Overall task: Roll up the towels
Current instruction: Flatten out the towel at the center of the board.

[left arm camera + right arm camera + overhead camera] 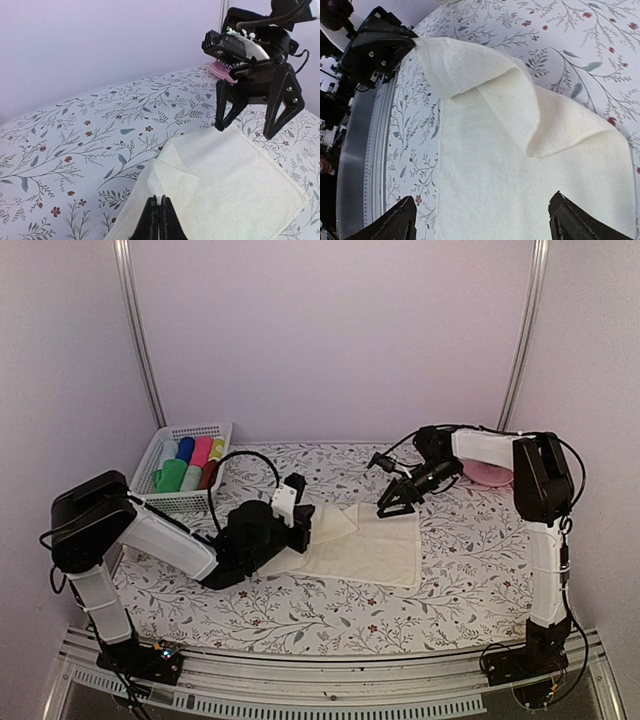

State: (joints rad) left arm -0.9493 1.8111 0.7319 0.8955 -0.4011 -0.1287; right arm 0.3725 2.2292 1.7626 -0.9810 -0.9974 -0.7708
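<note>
We see a cream-white terry towel (375, 550) lying mostly flat in the middle of the floral-print tabletop (470, 560). Its long lower edge runs roughly level across the overhead frame. The left tool (160, 202) sits at the towel's left edge with its fingers pressed together, pinching that edge. From there a triangular flap (510, 100) of cloth is raised and folded over the flat part, its fold line slanting toward the centre. The towel's right and lower edges lie straight and uncurled on the print.

The right tool (246, 131) hangs over the towel's upper right corner with its fingers spread wide and nothing between them. Its tips are well above the cloth and do not touch it.

Bare tabletop shows below the towel and to its right, toward the lower right of the overhead frame, and a narrower strip runs along its upper edge. A white slotted plastic basket (196, 429) stands at the upper left, well apart from the towel. It holds a bright green rolled towel (172, 478) beside several other coloured cloth rolls (203, 452). A pink dish (488, 476) rests at the upper right, partly behind the right arm.
</note>
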